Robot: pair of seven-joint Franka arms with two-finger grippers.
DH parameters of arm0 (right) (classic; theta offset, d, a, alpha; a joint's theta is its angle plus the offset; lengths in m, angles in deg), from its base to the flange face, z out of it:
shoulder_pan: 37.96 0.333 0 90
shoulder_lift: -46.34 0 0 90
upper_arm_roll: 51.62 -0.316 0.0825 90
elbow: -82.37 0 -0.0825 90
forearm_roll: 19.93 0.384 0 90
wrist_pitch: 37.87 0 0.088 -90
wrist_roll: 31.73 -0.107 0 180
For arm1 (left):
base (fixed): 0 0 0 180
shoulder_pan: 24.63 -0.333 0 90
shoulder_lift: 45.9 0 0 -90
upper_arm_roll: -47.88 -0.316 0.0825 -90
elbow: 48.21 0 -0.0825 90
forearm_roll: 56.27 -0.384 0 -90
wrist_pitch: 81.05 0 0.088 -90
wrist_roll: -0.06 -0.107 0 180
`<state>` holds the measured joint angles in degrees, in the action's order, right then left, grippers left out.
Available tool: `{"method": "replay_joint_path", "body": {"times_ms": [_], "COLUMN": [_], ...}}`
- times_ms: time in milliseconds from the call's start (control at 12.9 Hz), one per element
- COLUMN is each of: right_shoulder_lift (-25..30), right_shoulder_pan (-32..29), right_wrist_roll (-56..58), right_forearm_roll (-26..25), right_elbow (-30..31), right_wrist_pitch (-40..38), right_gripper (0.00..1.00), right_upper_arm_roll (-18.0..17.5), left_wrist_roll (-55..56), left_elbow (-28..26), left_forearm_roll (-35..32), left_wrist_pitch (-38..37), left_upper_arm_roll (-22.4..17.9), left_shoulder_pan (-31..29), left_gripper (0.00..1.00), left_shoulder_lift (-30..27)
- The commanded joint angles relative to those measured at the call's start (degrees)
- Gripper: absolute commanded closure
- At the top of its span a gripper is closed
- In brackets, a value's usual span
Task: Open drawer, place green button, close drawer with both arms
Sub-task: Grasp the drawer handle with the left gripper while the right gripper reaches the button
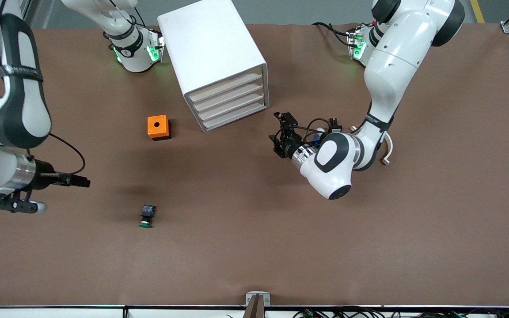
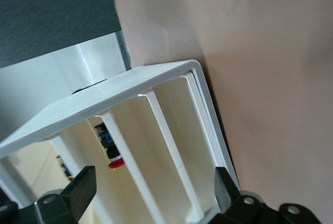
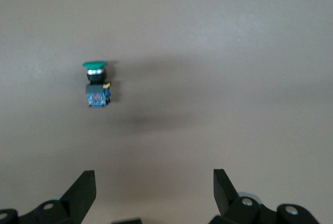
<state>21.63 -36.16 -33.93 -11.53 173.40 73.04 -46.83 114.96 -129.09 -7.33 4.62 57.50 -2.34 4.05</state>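
Note:
The white cabinet (image 1: 212, 53) stands at the table's middle, near the robots' bases. Its bottom-most drawer (image 1: 237, 118) looks shut, flush with the three above it. My left gripper (image 1: 276, 132) hangs open just in front of the drawer fronts, touching nothing. In the left wrist view the drawer (image 2: 179, 146) lies ahead of my open left gripper (image 2: 154, 182). The button (image 1: 147, 216) lies on its side on the table, green cap toward the front camera. My right gripper (image 1: 85, 182) is open and empty, off to the button's side toward the right arm's end. The right wrist view shows the button (image 3: 97, 83) ahead of the right gripper (image 3: 154, 182).
An orange cube with a hole (image 1: 158, 127) sits on the table beside the cabinet, toward the right arm's end. A small red-capped part (image 2: 115, 162) lies inside one of the upper drawers. The brown table (image 1: 369, 247) spreads wide toward the front camera.

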Motion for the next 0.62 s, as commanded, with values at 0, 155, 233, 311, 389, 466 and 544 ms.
{"method": "replay_joint_path", "body": {"times_ms": [0, 155, 233, 311, 389, 466, 544], "right_shoulder_lift": [-0.24, -1.64, -2.43, -3.4, -4.63, -5.77, -7.09], "right_shoulder_pan": [2.5, 4.87, 6.8, 8.21, 9.18, 9.8, 10.15], "right_wrist_roll": [-1.31, -4.89, -8.48, -10.78, -11.94, -12.04, -12.12], "right_forearm_roll": [1.26, 1.35, 1.35, 1.26, 1.17, 1.17, 1.17], "right_elbow": [6.94, 10.56, 11.27, 11.19, 11.19, 11.19, 11.19], "right_wrist_pitch": [10.85, 18.26, 20.38, 21.36, 22.59, 24.51, 25.75], "right_gripper": [0.0, 0.0, 0.0, 0.0, 0.0, 0.0, 0.0], "right_upper_arm_roll": [0.13, 0.13, 0.13, 0.13, 0.22, 0.22, 0.22], "left_wrist_roll": [3.58, 3.67, 3.75, 3.84, 3.84, 3.93, 4.02], "left_elbow": [1.6, 1.42, 1.42, 1.42, 1.42, 1.51, 1.42], "left_forearm_roll": [2.99, 3.27, 3.96, 4.93, 5.63, 6.95, 7.65], "left_wrist_pitch": [-0.68, -0.86, -0.86, -0.86, -0.77, -0.77, -0.77], "left_upper_arm_roll": [0.05, 0.05, 0.05, 0.05, 0.05, 0.05, 0.05], "left_shoulder_pan": [2.31, 4.86, 5.57, 6.7, 7.24, 7.85, 8.47], "left_gripper": [0.0, 0.02, 0.07, 0.13, 0.17, 0.22, 0.25], "left_shoulder_lift": [2.87, 3.22, 3.75, 4.45, 4.89, 5.24, 5.51]}}
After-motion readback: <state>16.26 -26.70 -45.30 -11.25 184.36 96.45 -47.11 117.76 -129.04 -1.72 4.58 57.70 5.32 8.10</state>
